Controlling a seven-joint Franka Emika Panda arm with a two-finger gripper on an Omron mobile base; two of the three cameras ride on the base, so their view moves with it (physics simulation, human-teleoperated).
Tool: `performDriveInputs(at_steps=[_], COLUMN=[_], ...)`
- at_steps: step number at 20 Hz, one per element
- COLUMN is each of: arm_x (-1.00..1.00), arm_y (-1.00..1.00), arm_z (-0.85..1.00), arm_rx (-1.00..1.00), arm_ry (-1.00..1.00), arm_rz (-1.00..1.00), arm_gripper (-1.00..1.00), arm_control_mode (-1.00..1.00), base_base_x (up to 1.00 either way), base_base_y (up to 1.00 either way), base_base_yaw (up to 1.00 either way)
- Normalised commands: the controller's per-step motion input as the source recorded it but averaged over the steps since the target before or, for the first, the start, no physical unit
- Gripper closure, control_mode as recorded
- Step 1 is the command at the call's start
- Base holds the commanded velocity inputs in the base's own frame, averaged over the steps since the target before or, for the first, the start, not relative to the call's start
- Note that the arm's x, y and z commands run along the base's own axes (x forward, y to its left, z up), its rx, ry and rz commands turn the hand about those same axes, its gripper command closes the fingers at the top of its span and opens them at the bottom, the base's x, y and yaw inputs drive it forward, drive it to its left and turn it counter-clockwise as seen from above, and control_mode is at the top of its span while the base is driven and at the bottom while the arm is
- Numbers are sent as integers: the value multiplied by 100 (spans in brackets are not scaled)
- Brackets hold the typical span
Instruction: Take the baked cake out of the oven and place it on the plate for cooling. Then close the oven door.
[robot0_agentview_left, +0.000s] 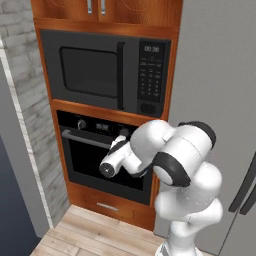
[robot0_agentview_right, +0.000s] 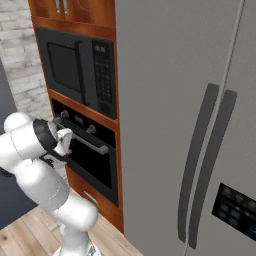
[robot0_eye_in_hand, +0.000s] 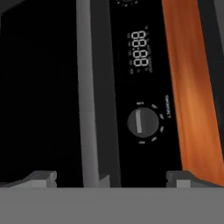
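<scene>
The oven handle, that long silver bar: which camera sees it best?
The hand view. The oven handle runs close and sharp up the picture, beside a knob, between the open gripper's tips. In the left base view the arm covers its right end; the right base view shows it small and slanted.

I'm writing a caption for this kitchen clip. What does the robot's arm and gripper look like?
The arm is built of glossy white, rounded segments joined by dark grey to black bands at the joints, rising from a white column. No cables or markings show. In the hand view, the two-finger gripper has small, blocky grey fingertips.
</scene>
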Motion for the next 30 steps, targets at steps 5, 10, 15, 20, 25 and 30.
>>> performDriveInputs(at_steps=[5, 10, 15, 20, 25, 30], arm_x=[40, 48, 56, 68, 85, 74], arm_y=[9, 18, 19, 5, 0, 0], arm_z=[-28, -27, -22, -7, -2, -23], arm_rx=[-10, -11, -9, -4, 0, -4], arm_ry=[-7, -8, -3, 0, 0, 0], arm_rz=[0, 0, 0, -1, 0, 0], arm_gripper=[-100, -100, -100, -100, -100, -100], arm_control_mode=[-100, -100, -100, -100, -100, -100], base_base_x=[0, 0, 0, 0, 0, 0], base_base_y=[0, 0, 0, 0, 0, 0], base_base_yaw=[0, 0, 0, 0, 0, 0])
